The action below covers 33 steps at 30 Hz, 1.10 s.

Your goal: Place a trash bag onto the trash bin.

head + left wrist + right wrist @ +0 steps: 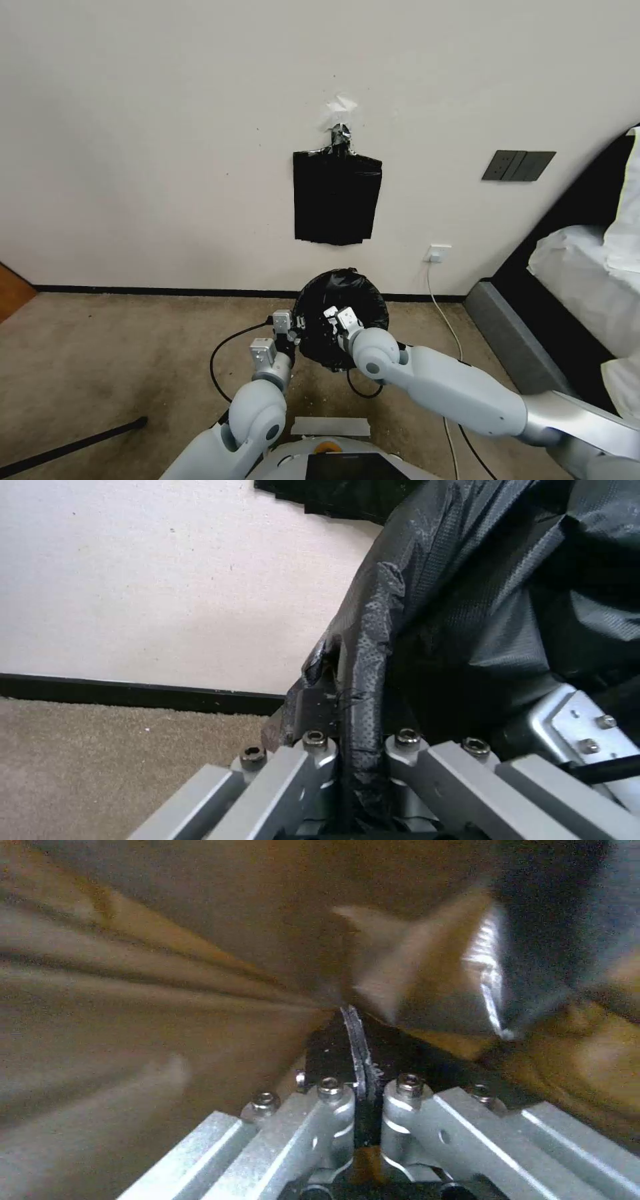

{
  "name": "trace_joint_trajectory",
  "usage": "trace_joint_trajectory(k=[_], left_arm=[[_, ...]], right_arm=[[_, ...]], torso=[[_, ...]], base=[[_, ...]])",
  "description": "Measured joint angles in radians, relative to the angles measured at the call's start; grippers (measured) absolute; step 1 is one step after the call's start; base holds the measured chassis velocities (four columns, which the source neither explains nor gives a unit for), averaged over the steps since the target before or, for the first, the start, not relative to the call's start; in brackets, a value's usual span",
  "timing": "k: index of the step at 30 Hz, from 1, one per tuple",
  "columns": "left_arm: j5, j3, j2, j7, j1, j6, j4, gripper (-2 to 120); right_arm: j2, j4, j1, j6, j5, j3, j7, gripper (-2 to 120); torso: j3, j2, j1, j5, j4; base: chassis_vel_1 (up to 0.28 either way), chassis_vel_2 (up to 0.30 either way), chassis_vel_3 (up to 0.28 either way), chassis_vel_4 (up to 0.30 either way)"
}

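Head view: the trash bag (341, 313) sits ballooned on the carpet near the wall, directly below the sheaf of spare bags (337, 197) taped to the wall. The black film hides the trash bin; no cream rim can be made out, so I cannot tell how far the bag is seated over it.

Left gripper (288, 327) at the bag's left edge. In the left wrist view its jaws are closed on a fold of the film (363, 680), pinched between the pads.

Right gripper (339, 319) is down inside the middle of the bag. In the right wrist view its jaws are nearly together, with a thin black edge of film (357, 1050) nipped between them and plastic stretched in pleats around it.

Risks, as judgement:
- Film is thin and drawn taut at both pinch points. Pulling the two grippers apart or downward too hard could tear it at the pads.
- The right grip looks slight, just an edge. It may slip out under tension, letting that part of the bag collapse inward.
- The bin is light and stands free on the carpet. A sideways drag on the bag could tip or shift it toward the wall.
- A black cable (227, 347) loops on the floor beside the left arm and could snag.
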Motion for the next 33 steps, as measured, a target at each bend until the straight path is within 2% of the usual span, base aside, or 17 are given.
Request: trace_joint_trajectory(k=[17, 33], left_arm=[[-0.021, -0.003, 0.007, -0.004, 0.012, 0.006, -0.017, 1], [-0.024, -0.004, 0.001, -0.005, 0.021, 0.008, -0.021, 1]], right_arm=[[0.046, -0.102, 0.021, 0.001, -0.010, -0.019, 0.012, 0], [0.056, -0.128, 0.027, 0.001, -0.015, -0.018, 0.017, 0]], torso=[[0.000, 0.000, 0.000, 0.0000, 0.0000], [0.000, 0.000, 0.000, 0.0000, 0.0000]], base=[[0.000, 0.000, 0.000, 0.000], [0.000, 0.000, 0.000, 0.000]])
